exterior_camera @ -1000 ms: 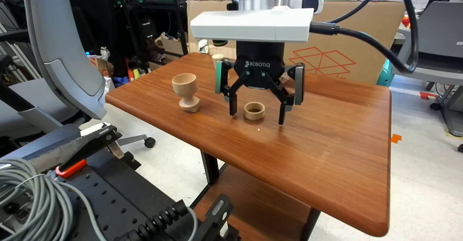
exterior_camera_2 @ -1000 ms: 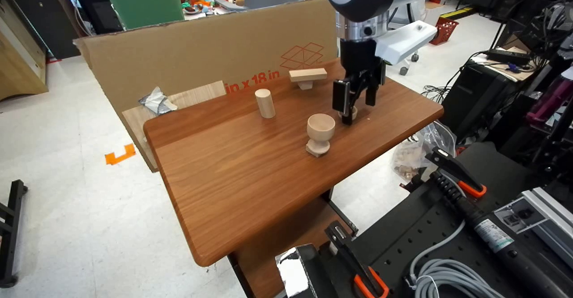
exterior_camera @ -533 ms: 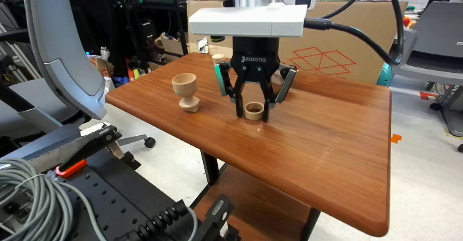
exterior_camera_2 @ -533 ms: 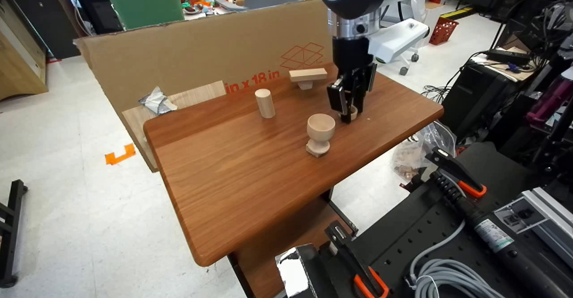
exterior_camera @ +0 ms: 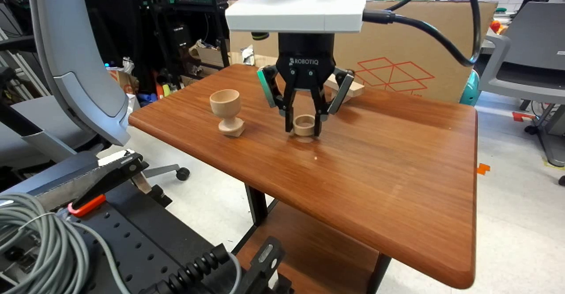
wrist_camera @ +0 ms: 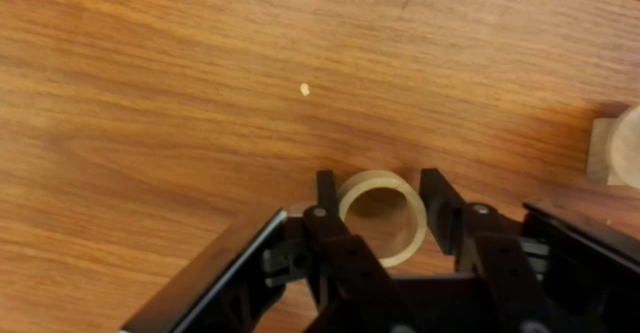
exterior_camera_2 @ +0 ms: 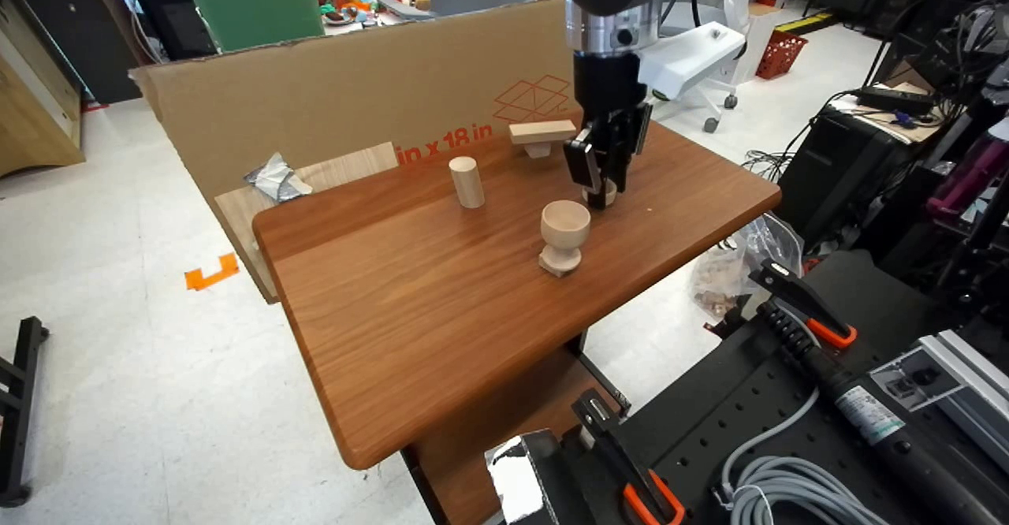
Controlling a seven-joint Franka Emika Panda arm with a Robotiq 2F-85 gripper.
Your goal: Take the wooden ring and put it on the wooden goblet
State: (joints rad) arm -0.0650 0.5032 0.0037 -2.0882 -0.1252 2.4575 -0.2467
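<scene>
The wooden ring (exterior_camera: 303,131), a pale band with a see-through centre, is between the black fingertips of my gripper (exterior_camera: 303,132), which has closed around its outside. A light reflection below it shows that it hangs just above the tabletop. In the wrist view the ring (wrist_camera: 383,182) sits between both fingers, and its hole faces up. The wooden goblet (exterior_camera: 226,104) stands upright on the table, cup opening upward, to the left of the gripper in that exterior view. Only the goblet's edge (wrist_camera: 629,148) enters the wrist view, at the right.
Farther back lie a T-shaped wooden piece (exterior_camera_2: 542,132) and an upright wooden cylinder (exterior_camera_2: 467,182). A cardboard panel (exterior_camera_2: 355,91) rises along the table's back edge. A tiny pale speck (wrist_camera: 304,89) rests on the table.
The fingers have closed in on the ring from both sides. Ring and gripper have since shifted together, slightly up and toward the goblet's side. The goblet has stayed put.
</scene>
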